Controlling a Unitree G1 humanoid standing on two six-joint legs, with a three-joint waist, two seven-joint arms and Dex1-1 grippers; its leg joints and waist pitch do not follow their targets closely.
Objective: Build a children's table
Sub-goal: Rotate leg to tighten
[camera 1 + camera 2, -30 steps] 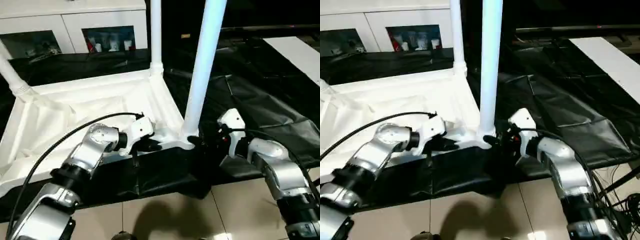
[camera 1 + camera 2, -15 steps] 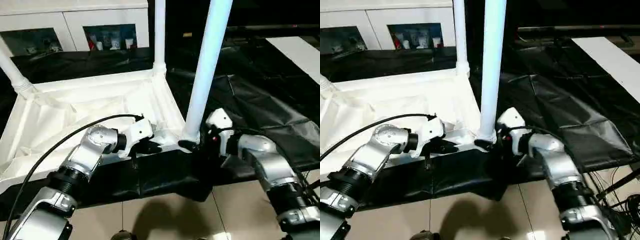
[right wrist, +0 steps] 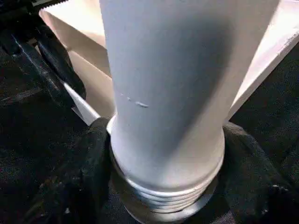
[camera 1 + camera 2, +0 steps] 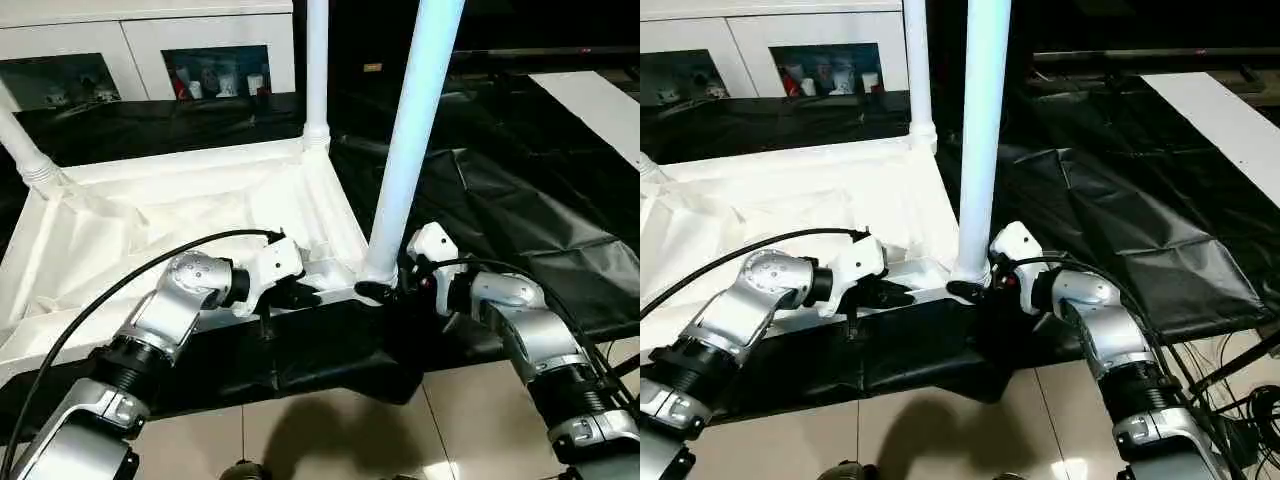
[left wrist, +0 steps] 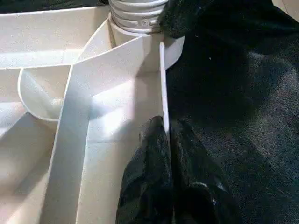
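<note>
Black sheeting covers the worktop under the upturned children's table (image 4: 190,200), the white cabinet (image 4: 150,40) behind it. My left gripper (image 5: 166,140) stays pinched shut on the table's near edge rim. My right gripper (image 4: 970,290) has moved in over the last second and now has a finger either side of the near-corner leg (image 4: 410,140) at its threaded base, closing. I judge that leg is about to be turned home.
</note>
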